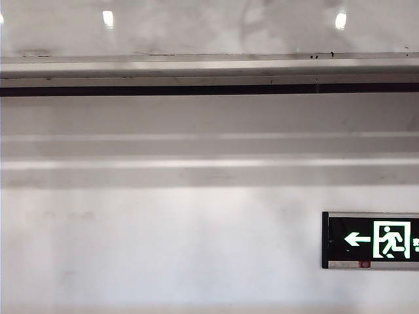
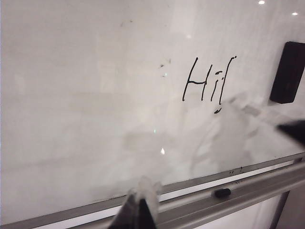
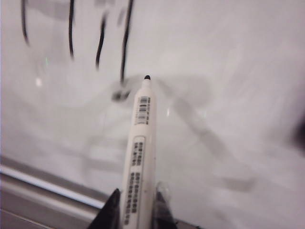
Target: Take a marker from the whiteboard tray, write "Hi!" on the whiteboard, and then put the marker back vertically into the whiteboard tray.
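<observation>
The left gripper (image 2: 139, 210) is hovering low in front of the whiteboard tray (image 2: 248, 193), its fingers drawn together on nothing. The right gripper (image 3: 137, 205) is clamping the marker (image 3: 138, 162) by the lower barrel, the bare tip pointing up at the whiteboard (image 2: 86, 95) just beside the written "Hi!" (image 2: 207, 83). The main hazard is the uncapped tip: if the arm is swinging toward the board while lowering, the tip is likely to drag and streak the lettering or the clean surface below it. A second hazard is the vertical return: the tray is a narrow ledge, so a marker set on end is liable to tip over or roll off on release. The small black object (image 2: 222, 192) lying in the tray, probably the cap, is also obstructing part of the landing zone. The marker is showing a white barrel with black printed blocks and a small dark nib. The black eraser (image 2: 287, 71) is sitting on the board to the right of the writing.
</observation>
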Motion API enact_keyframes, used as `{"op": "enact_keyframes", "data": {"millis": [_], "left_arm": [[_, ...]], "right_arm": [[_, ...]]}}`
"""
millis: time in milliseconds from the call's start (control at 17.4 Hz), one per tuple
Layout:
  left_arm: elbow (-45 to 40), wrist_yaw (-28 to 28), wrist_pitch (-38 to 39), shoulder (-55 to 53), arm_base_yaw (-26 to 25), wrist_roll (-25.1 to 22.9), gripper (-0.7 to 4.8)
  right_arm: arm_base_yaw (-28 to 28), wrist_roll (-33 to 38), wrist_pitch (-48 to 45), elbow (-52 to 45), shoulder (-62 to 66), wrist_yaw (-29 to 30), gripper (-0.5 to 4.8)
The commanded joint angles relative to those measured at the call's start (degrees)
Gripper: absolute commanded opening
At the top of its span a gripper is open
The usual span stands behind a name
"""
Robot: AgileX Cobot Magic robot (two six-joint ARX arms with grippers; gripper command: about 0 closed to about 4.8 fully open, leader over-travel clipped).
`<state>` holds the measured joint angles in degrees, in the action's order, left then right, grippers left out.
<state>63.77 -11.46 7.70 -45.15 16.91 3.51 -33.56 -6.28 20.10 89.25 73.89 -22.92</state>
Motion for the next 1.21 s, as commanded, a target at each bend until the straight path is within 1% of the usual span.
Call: {"op": "enact_keyframes", "data": {"millis": [58, 173, 288, 346, 461, 576, 749, 864, 980, 1095, 1210], "left_arm": [[0.4, -3.0, -0.5, 0.1, 0.0, 0.2, -0.06], [0.6, -4.8, -0.4, 0.1, 0.0, 0.2, -0.06], [3.3, -5.3, 2.4, -0.5, 0.0, 0.2, -0.06], [5.5, -5.2, 5.4, -1.3, 0.0, -0.1, -0.06], [12.6, -4.9, 14.3, -4.8, 0.0, -0.1, -0.06], [16.5, -4.9, 17.6, -7.3, 0.0, -0.3, -0.06], [16.7, -5.0, 15.9, -7.8, 0.0, -0.3, -0.06], [16.7, -5.3, 15.5, -7.8, 0.0, -0.3, -0.06], [16.7, -5.3, 15.3, -7.8, 0.0, -0.3, -0.06], [16.7, -5.3, 15.3, -7.8, 0.0, -0.6, -0.06], [16.7, -5.3, 15.3, -7.8, 0.0, -2.1, -0.06]], "right_arm": [[-0.1, 0.3, 3.7, 0.3, -4.9, 0.1, -0.01], [-0.1, 0.3, 7.1, 0.3, -8.2, 0.1, -0.01], [-0.1, 0.3, 11.5, 0.3, -11.1, 0.0, -0.01], [-0.1, 0.5, 13.1, 0.3, -11.6, -0.2, -0.01], [-0.1, 0.8, 16.7, 0.2, -12.0, -0.5, -0.01], [-0.1, 4.3, 18.9, -0.5, -12.0, -0.5, -0.01], [0.0, 5.5, 20.5, -4.8, -12.0, -0.6, -0.01], [0.0, 10.3, 21.7, -8.2, -12.0, -1.4, -0.01], [0.0, 11.3, 21.3, -12.9, -12.2, -1.4, -0.01], [0.0, 12.7, 19.2, -17.8, -12.5, -1.4, -0.01], [0.1, 13.5, 13.7, -22.8, -14.0, -1.4, -0.01]]}}
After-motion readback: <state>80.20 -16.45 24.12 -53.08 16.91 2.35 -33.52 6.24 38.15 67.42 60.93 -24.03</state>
